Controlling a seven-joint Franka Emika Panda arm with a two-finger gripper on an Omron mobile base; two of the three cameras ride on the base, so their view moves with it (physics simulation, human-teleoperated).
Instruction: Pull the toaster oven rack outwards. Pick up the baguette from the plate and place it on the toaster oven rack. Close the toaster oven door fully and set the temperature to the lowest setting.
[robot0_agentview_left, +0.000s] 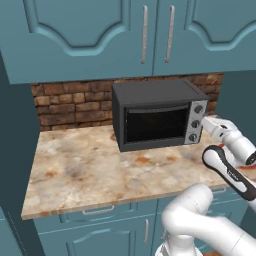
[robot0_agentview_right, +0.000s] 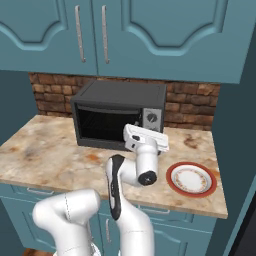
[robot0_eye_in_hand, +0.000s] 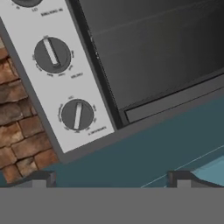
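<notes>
A beige marbled tabletop with rusty blotches spreads below the claw and far out to its left. Behind the claw, a red-brown brick backsplash runs along the wall; in the hand view the same bricks sit up and left of the claw's tips. Above the claw hang teal upper cabinets with two slim silver handles. Lower than the claw, under the tabletop's front edge, are teal drawers and doors with small silver pulls.
</notes>
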